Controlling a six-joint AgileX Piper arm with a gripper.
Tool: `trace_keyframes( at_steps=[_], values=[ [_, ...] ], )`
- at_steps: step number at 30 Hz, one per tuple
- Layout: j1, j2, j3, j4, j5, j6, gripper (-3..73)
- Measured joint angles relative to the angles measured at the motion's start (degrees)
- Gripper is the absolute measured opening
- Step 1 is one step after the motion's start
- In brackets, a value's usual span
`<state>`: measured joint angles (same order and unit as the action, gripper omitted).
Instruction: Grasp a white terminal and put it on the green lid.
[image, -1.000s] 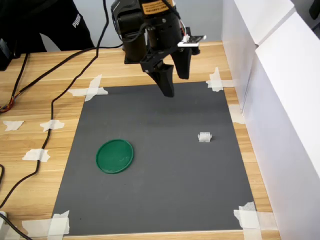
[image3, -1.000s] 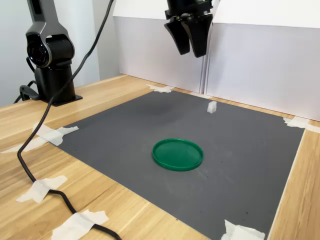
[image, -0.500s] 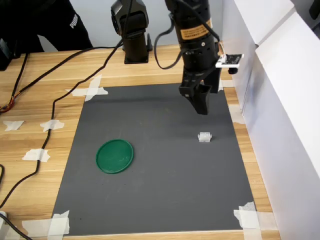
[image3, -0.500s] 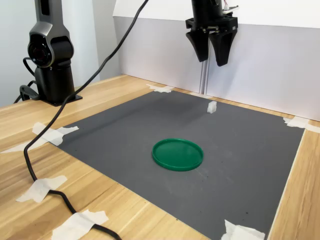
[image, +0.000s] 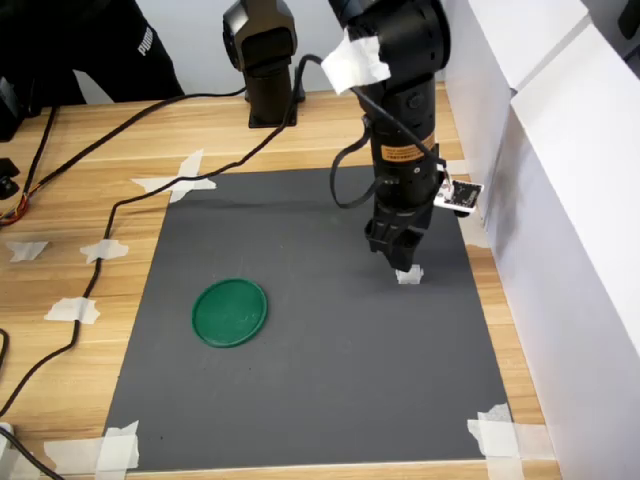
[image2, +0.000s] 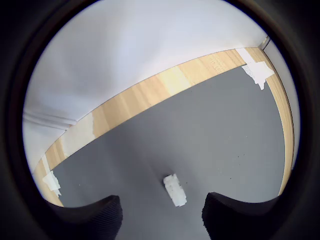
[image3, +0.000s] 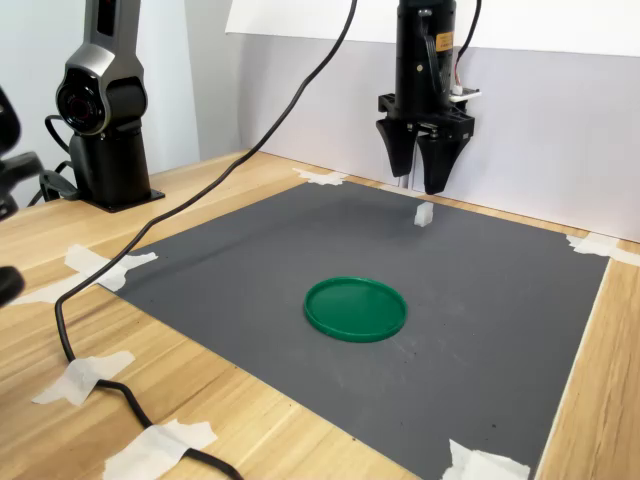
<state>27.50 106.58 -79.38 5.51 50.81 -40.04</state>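
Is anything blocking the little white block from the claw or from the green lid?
No. The open gripper hangs right above the white terminal, with only air between. From there to the green lid, just bare grey mat.

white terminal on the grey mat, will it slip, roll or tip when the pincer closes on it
The white terminal looks like a tiny ridged plastic block, so it is probably stiff and very light. Its boxy shape should not roll, but being so small it could skid on the grey mat or twist if the open pincer closes off-centre. The ridges may help the fingers grip.
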Motion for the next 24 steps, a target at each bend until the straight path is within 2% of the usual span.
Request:
trace_keyframes(
  at_steps=[7, 17, 24],
  values=[
    [0.0, 0.86, -0.04, -0.08, -1.44, 0.0, 66.2],
    [0.0, 4.14, -0.04, -2.62, -2.32, 0.36, 66.1],
    [0.0, 5.08, -0.04, -2.91, -2.42, 1.53, 66.0]
  ],
)
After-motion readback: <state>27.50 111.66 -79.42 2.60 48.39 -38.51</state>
